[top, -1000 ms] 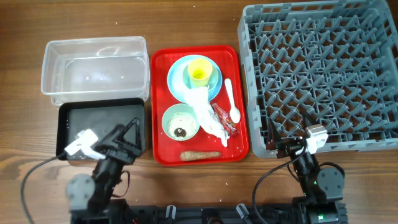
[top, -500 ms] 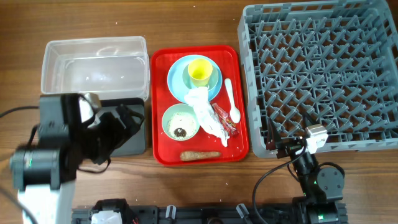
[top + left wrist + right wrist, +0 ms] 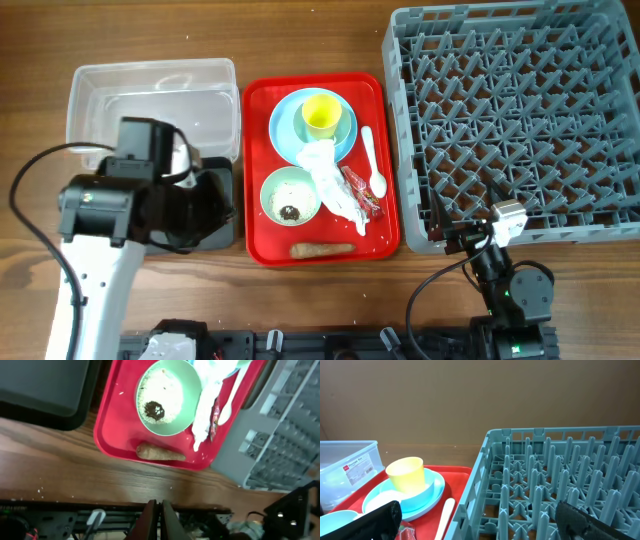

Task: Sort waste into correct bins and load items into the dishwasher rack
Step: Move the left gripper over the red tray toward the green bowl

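Note:
On the red tray (image 3: 262,150) a yellow cup (image 3: 320,115) stands on a light blue plate (image 3: 285,125). Beside them lie a crumpled tissue (image 3: 328,180), a red wrapper (image 3: 362,192), a white spoon (image 3: 373,160) and a brown stick (image 3: 322,248). The green bowl (image 3: 290,196) holds rice grains and dark bits (image 3: 155,410). My left gripper (image 3: 160,520) is shut and empty, held high above the black tray, and its arm (image 3: 130,200) covers most of the black tray (image 3: 222,215). My right gripper (image 3: 480,525) rests open at the grey rack's (image 3: 510,110) near corner.
A clear tub (image 3: 150,100) sits behind the black tray, left of the red tray. The rack fills the right side, close against the red tray's right edge. Cables trail along the front edge by both arm bases.
My left arm has turned above the black tray, and its jaws have shut. The right arm has not moved.

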